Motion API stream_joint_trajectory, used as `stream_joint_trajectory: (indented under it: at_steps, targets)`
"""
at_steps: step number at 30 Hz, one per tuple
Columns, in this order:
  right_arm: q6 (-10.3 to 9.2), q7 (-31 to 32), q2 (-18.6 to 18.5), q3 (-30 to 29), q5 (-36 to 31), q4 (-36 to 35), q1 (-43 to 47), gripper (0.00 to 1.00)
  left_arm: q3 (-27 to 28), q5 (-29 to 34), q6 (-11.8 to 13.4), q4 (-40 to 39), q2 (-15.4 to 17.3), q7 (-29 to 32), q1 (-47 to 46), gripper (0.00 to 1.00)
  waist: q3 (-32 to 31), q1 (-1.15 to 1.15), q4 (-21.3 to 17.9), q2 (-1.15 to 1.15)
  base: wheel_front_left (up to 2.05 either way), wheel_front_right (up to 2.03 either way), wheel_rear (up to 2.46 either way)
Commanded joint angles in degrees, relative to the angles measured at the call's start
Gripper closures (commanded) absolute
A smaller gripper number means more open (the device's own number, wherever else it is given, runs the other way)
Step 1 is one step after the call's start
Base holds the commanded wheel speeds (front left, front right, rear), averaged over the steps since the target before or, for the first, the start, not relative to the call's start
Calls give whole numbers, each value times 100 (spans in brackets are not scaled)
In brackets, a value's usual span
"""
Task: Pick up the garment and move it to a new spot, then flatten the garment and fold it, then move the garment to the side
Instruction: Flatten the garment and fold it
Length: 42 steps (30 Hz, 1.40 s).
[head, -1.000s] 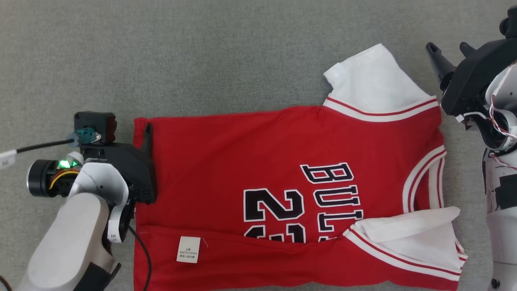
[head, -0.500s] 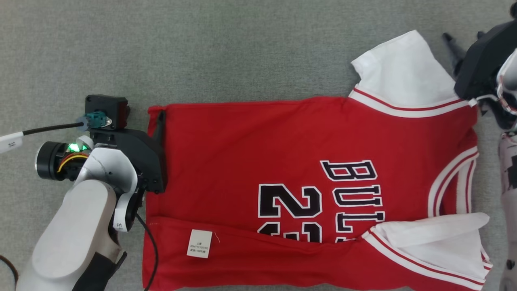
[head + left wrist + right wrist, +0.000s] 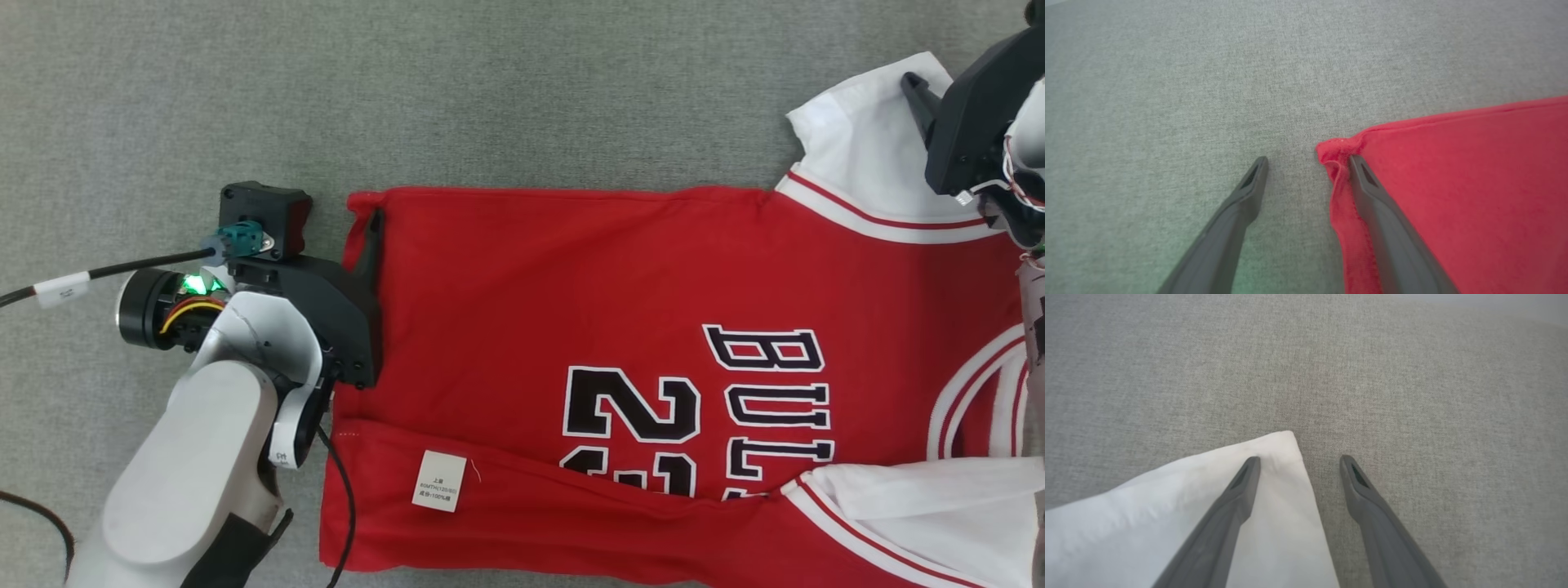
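Looking down, we find both tools released: left tool astride the jersey corner at ten o'clock, right tool astride its sleeve at two o'clock.

The red knit jersey carries black letters and numbers edged in white, white sleeves with red-and-white striped trim, and a small white label. The woven cloth surface is speckled grey. My fingers are dark grey.

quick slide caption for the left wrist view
Open left gripper straddling the hem corner of the red jersey on grey fabric.
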Motion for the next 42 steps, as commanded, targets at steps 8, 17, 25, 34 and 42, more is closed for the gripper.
stream_joint_trajectory:
  at_steps: [8, 17, 25, 34, 42]
  targets:
    - [-15, 276, -271, 388, 66, 318, -15, 0, -335, 3, -101, 283, -176, 124, 206, 0, 106, 0, 152, 0, 0, 0, 0]
    - [-16, 509, -464, 514, 231, 152, 95, 52, -476, 67, -253, 500, -310, -70, -197, 0, 148, 0, 50, 0, 0, 0, 0]
    - [-16, 474, -505, 539, 321, 101, 103, 100, -569, -35, -367, 667, -197, 204, -179, 100, 120, 0, 30, 0, 0, 0, 0]
    - [-16, -342, -345, 170, 200, -138, 39, 100, -265, 266, -76, 430, -128, -959, -347, 100, 34, 0, 8, 0, 0, 0, 0]
    - [-16, -1170, -241, -14, 328, -432, 346, 100, -229, 329, -76, 508, -107, -1958, -96, 100, -149, 0, -98, 0, 0, 0, 0]
